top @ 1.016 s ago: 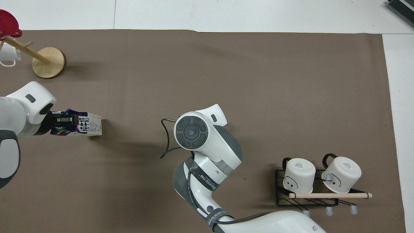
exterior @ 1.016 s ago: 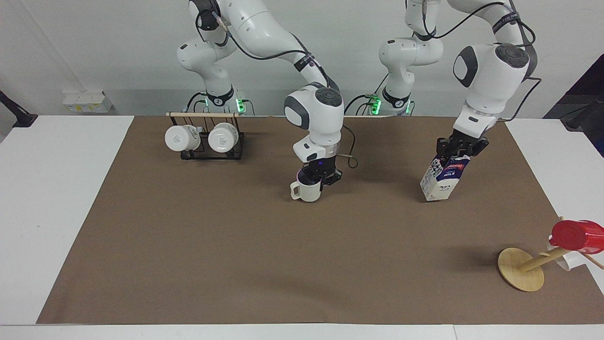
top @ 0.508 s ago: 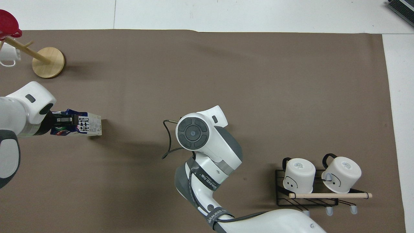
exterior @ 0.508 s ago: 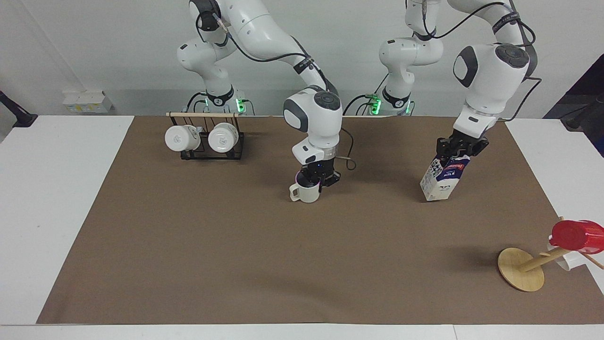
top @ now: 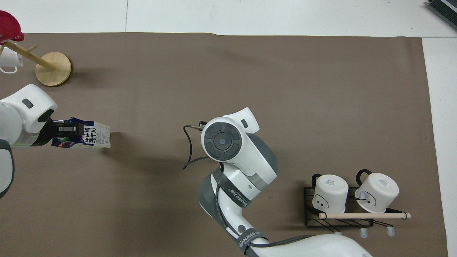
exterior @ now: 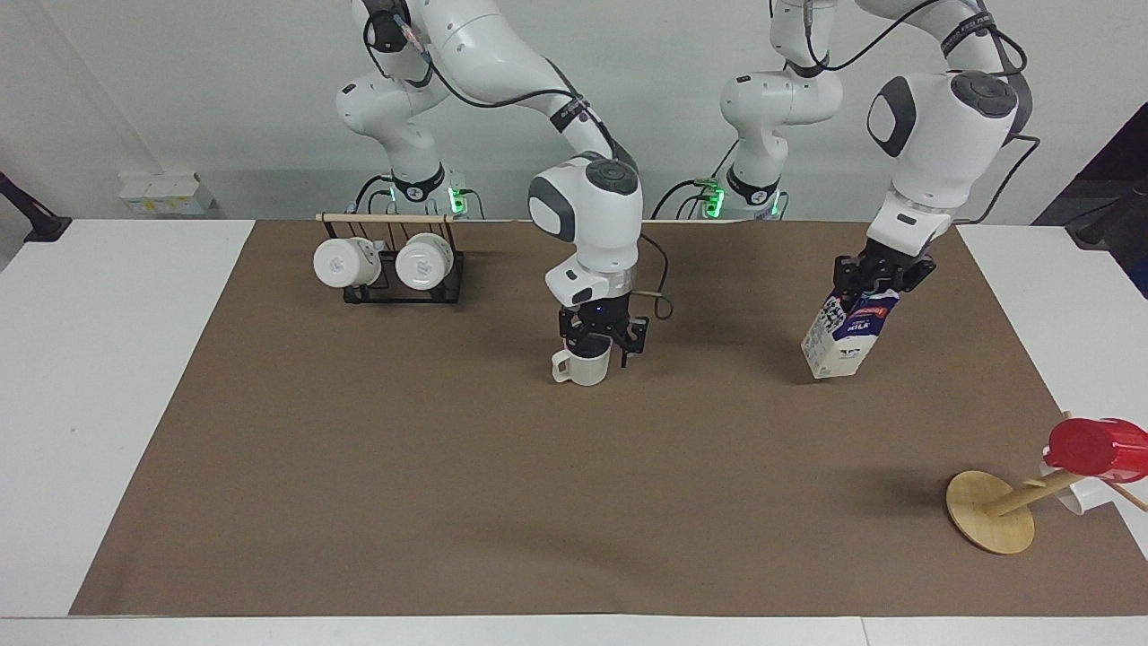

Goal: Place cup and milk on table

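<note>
I see the cup (exterior: 583,366) standing upright on the table (exterior: 377,467), on the brown sheet about midway between the two ends and closer to the robots' edge than to the opposite edge; its handle points toward the right arm's end. The right gripper (exterior: 599,352) is directly over it, fingers spread apart on either side of the rim, not clamping it. In the overhead view the right arm's wrist covers the cup completely.

The left gripper (exterior: 874,280) is closed on the gable top of the milk (exterior: 847,336). I note the carton is tilted, its base at or just above the sheet toward the left arm's end; I cannot tell whether it touches.

Two white mugs (exterior: 381,263) hang on a black rack (exterior: 408,292) near the robots' edge. A wooden mug tree (exterior: 991,520) with a red cup (exterior: 1090,446) sits at the corner of the sheet farthest from the robots, left arm's end.
</note>
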{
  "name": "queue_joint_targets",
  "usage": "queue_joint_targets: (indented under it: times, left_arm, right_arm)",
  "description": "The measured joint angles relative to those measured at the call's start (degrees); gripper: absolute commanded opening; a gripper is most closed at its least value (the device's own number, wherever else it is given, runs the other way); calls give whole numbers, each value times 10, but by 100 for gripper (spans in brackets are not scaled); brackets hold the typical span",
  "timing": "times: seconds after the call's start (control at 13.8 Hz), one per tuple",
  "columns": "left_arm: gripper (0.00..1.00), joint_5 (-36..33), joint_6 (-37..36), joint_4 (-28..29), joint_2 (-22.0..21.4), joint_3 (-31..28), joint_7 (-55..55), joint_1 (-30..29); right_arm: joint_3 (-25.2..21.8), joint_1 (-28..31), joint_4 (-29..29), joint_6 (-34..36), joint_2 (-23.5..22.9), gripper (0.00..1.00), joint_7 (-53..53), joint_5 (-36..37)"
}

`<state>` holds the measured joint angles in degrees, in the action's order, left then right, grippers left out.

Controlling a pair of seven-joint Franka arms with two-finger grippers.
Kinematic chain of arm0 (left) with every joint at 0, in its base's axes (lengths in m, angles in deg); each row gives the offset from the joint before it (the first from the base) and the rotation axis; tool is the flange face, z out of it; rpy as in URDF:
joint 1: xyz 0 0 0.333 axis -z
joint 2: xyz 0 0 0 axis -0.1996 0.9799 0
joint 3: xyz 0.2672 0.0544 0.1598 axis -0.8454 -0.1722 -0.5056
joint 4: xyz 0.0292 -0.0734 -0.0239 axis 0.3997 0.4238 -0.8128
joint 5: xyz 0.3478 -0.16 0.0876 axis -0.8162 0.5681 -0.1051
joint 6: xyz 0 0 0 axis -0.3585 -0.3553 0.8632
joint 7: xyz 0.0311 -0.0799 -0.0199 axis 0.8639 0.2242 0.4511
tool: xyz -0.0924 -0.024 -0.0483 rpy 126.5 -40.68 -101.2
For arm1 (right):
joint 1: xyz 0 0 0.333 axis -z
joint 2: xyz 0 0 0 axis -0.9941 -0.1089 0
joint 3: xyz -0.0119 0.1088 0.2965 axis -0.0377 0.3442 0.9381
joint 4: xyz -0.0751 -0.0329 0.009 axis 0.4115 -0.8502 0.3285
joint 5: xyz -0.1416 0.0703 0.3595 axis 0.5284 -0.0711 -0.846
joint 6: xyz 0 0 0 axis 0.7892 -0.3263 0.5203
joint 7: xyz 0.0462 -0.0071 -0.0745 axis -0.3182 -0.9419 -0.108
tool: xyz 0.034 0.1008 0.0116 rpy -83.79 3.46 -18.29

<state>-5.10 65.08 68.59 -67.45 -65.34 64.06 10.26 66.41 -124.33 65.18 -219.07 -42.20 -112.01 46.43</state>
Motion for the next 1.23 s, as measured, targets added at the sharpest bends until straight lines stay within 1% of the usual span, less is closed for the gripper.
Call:
queue_joint_targets:
  times: [0.07,0.29,0.44,0.65,0.8,0.94,1.09,1.23]
  left_arm:
    - [47,0,-8,-7,2,4,2,0]
    - [46,2,-31,-21,4,20,40,21]
    - [46,3,-45,-25,4,24,92,66]
    - [46,4,-45,-29,3,29,209,156]
    - [46,4,-34,-30,4,31,255,206]
    - [46,4,-5,-28,9,32,284,245]
    - [46,4,24,-27,21,32,307,267]
    - [46,4,42,-26,31,31,312,272]
  right_arm:
    - [0,10,-1,20,18,100,21,-1]
    - [0,44,-2,91,79,100,97,-26]
    - [0,67,-1,137,113,100,147,-33]
    - [0,101,-1,192,143,100,207,-35]
    - [0,127,0,218,156,100,253,-35]
    - [0,163,0,237,172,100,304,-36]
    - [0,198,0,249,188,100,344,-36]
    - [-1,230,0,267,204,100,383,-36]
